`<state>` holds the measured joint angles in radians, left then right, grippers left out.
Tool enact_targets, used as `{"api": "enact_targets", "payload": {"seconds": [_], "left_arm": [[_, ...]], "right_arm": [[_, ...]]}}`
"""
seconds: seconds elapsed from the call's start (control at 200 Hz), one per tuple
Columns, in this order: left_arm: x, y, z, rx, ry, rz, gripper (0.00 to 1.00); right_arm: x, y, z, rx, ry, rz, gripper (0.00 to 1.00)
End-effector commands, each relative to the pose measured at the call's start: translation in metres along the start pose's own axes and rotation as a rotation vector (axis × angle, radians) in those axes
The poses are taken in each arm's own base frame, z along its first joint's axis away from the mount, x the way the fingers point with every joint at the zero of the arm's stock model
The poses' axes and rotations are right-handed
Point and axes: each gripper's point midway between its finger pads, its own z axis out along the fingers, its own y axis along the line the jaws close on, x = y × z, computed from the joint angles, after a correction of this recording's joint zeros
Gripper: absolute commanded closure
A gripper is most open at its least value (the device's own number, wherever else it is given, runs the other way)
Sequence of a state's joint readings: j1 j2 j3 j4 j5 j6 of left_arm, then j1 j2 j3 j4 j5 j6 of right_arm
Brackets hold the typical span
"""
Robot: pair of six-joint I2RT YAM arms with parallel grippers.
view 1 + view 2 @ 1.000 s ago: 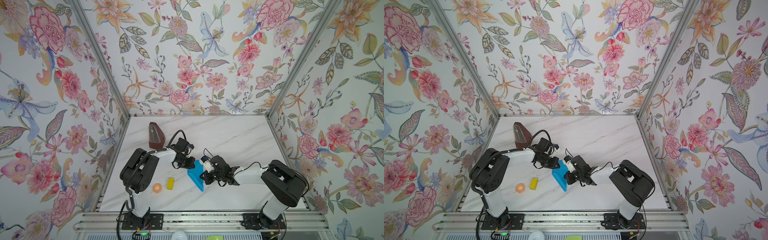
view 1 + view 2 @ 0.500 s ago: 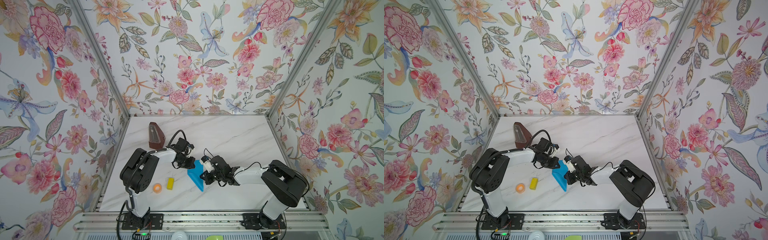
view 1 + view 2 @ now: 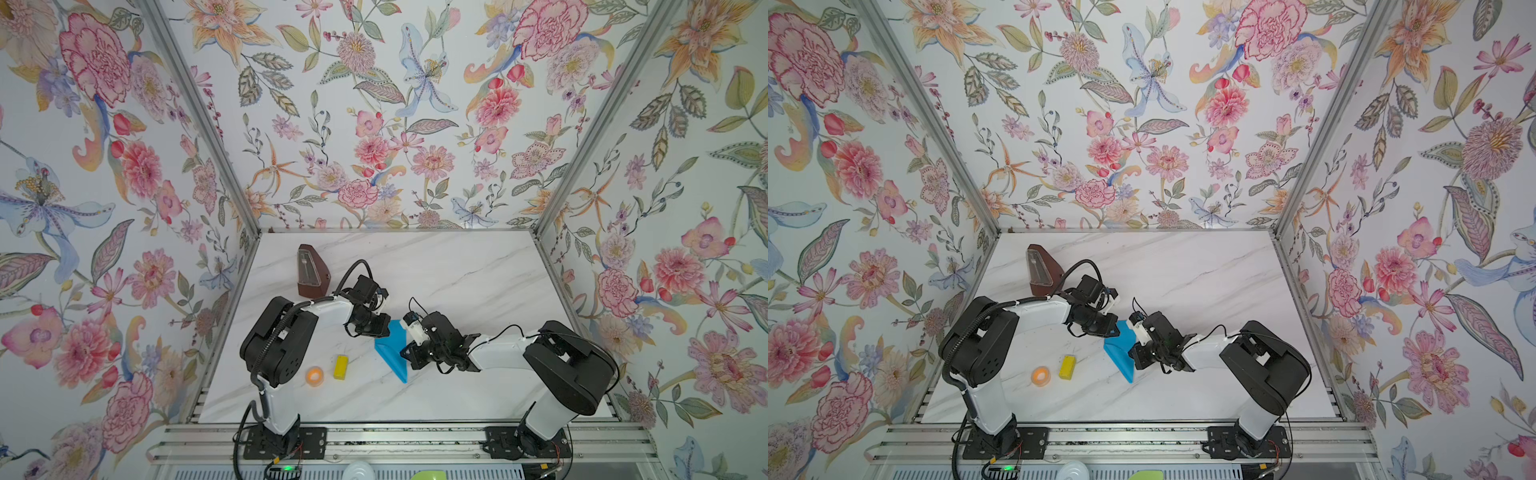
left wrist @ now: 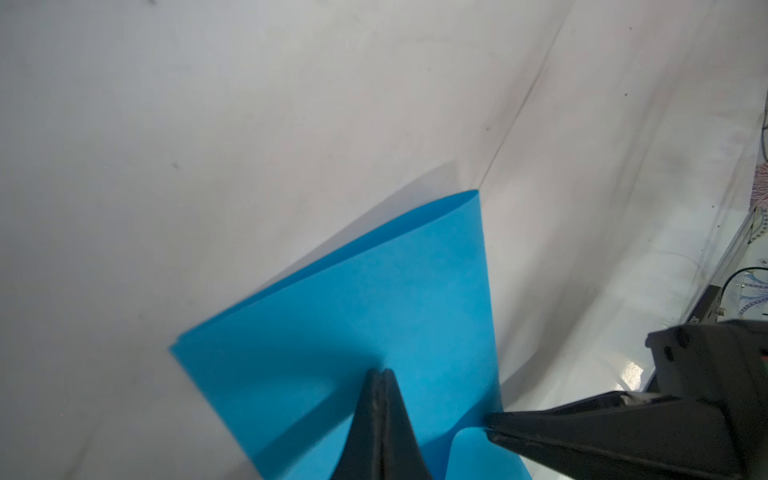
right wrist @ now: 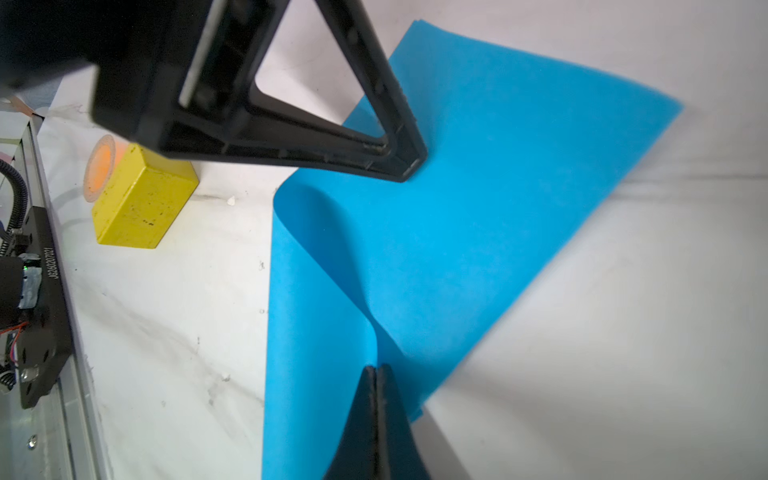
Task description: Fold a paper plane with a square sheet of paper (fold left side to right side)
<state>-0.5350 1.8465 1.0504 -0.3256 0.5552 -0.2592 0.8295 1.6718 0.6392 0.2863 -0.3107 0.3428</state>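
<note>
1. Nothing has visibly moved since a second ago: both arms and the sheet of paper (image 3: 390,347) sit where they were.
2. The sheet of paper (image 3: 1119,353) is bright blue and partly folded over. It lies on the white marbled table (image 3: 457,270) in the lower middle of both top views, between the two arms.
3. The left tool (image 3: 380,329) is clenched with nothing between its tips. The right wrist view shows its end (image 5: 409,166) pressed down on the flat part of the sheet.
4. The right tool (image 3: 404,354) is clenched too. A raised, curling flap of the sheet (image 5: 324,311) runs up to its closed tips (image 5: 377,374) and looks pinched there.
5. In the left wrist view the two tools (image 4: 380,376) sit near each other over the same end of the paper (image 4: 374,307).
6. A yellow block (image 3: 340,367) and an orange ring (image 3: 314,375) lie side by side left of the sheet, near the left arm's base and clear of the paper.
7. A brown wedge-shaped case (image 3: 311,272) stands toward the upper left of the table.
</note>
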Motion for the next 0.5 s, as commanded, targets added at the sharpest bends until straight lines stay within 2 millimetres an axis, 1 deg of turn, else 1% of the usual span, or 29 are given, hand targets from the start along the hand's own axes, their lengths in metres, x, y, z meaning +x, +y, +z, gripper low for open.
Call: {"api": "enact_targets", "payload": {"seconds": [0.0, 0.09, 0.18, 0.375, 0.495], "left_arm": [[-0.015, -0.014, -0.031, -0.028, -0.061, 0.012, 1.00], [-0.013, -0.025, -0.041, -0.008, -0.074, 0.020, 1.00], [0.000, -0.035, -0.041, 0.007, -0.055, 0.020, 1.00], [0.036, -0.049, -0.024, 0.025, 0.007, 0.014, 1.00], [0.050, -0.053, -0.014, 0.038, 0.029, 0.005, 1.00]], "right_arm": [[0.021, -0.014, 0.004, 0.035, 0.055, 0.041, 1.00], [0.021, -0.013, 0.005, 0.031, 0.059, 0.044, 1.00], [0.020, -0.013, 0.006, 0.029, 0.059, 0.045, 1.00], [0.019, -0.014, 0.006, 0.031, 0.056, 0.049, 1.00], [0.019, -0.014, 0.006, 0.030, 0.056, 0.049, 1.00]]}}
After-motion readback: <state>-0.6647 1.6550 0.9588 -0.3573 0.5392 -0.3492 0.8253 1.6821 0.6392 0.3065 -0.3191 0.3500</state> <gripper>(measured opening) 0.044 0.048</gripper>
